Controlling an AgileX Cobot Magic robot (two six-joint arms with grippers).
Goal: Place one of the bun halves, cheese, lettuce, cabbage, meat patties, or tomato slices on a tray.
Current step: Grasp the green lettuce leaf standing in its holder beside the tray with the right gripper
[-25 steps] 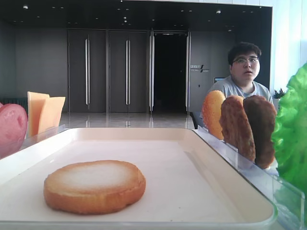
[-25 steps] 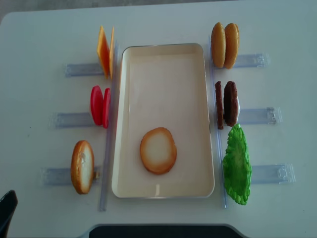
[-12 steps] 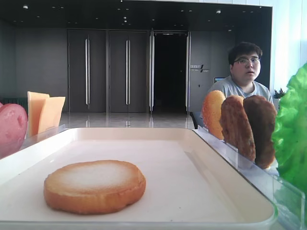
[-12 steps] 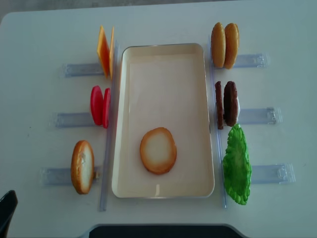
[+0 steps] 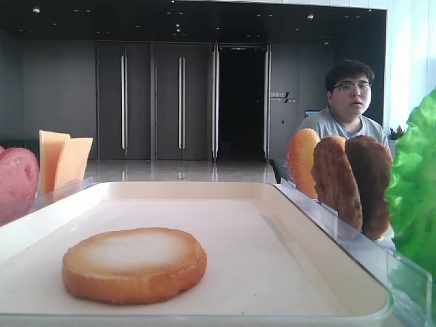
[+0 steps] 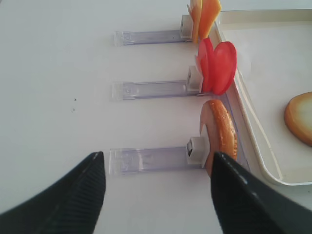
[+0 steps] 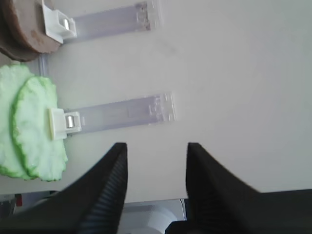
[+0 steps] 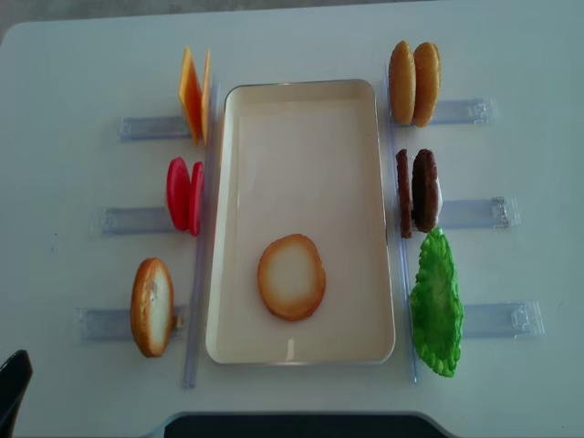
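A bun half lies pale face up on the cream tray, towards its near end. Another bun half stands on edge in the left near holder, just right of my open left gripper, whose fingers are empty. Tomato slices and cheese stand further along the left side. On the right stand two breaded patties, meat patties and lettuce. My right gripper hovers open and empty over bare table right of the lettuce.
Clear plastic holder rails run outward from the tray on both sides. A person sits beyond the table's far end. The table's near edge lies just below the tray.
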